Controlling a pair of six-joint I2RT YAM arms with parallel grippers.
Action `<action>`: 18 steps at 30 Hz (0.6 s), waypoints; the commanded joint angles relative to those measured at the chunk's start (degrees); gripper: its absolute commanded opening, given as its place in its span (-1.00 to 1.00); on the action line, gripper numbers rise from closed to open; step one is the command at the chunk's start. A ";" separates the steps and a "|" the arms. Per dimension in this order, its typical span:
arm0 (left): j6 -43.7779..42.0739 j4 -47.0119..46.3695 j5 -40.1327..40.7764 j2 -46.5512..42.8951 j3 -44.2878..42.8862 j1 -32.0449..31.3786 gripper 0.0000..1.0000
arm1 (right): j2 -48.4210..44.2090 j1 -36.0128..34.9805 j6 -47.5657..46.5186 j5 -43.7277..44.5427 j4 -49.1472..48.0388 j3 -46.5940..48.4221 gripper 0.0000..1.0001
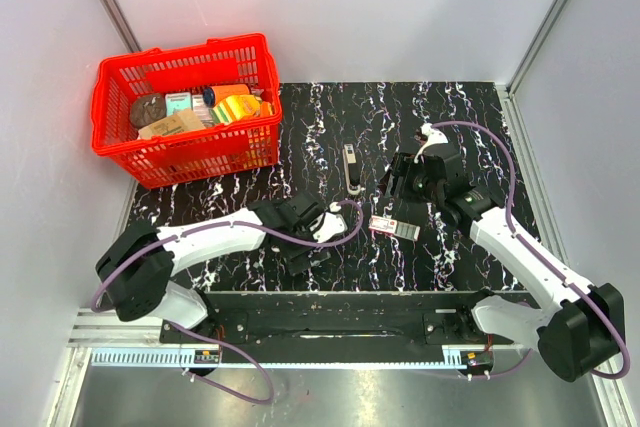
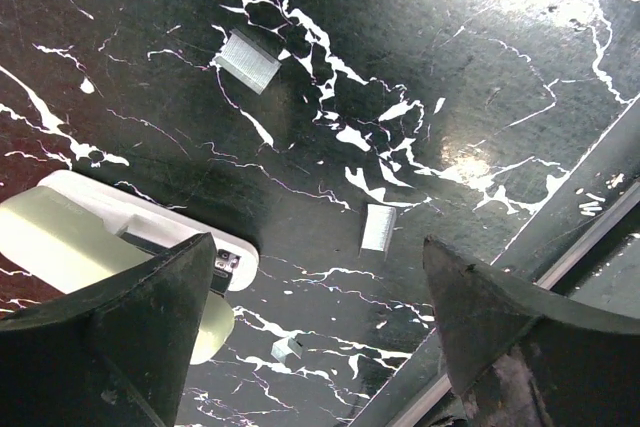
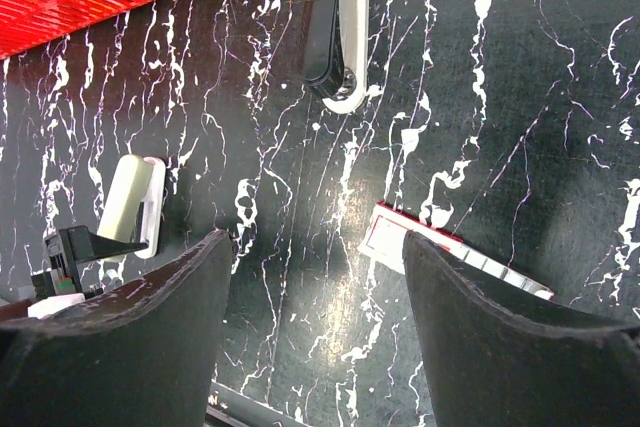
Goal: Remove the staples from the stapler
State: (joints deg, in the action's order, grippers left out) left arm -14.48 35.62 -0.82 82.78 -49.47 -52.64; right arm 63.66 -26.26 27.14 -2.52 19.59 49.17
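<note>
1. The stapler [image 2: 100, 237] lies flat on the table [image 2: 500, 67], with its long axis slanting past one finger of the left gripper [image 2: 318, 247]
2. It sits just beside that finger, outside the spread, empty jaws
3. Staple strips [image 2: 247, 60] lie loose on the table
4. The right gripper [image 3: 318, 242], jaws spread and empty, hovers farther off, so the left arm is nearer

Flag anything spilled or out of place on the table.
Yes: silver staples lie loose on the black marbled table under the open left gripper: a long strip, a shorter strip and a tiny fragment. They are scattered apart at different angles.
</note>
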 commanded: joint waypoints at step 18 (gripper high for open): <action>-3.62 1.30 -6.82 5.89 -3.26 -2.55 0.65 | 0.06 -0.37 -2.09 2.26 -0.08 2.51 0.49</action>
State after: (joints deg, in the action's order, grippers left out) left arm -16.29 36.56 -5.08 87.37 -49.98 -54.78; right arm 63.66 -26.26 25.74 -1.93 19.77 49.17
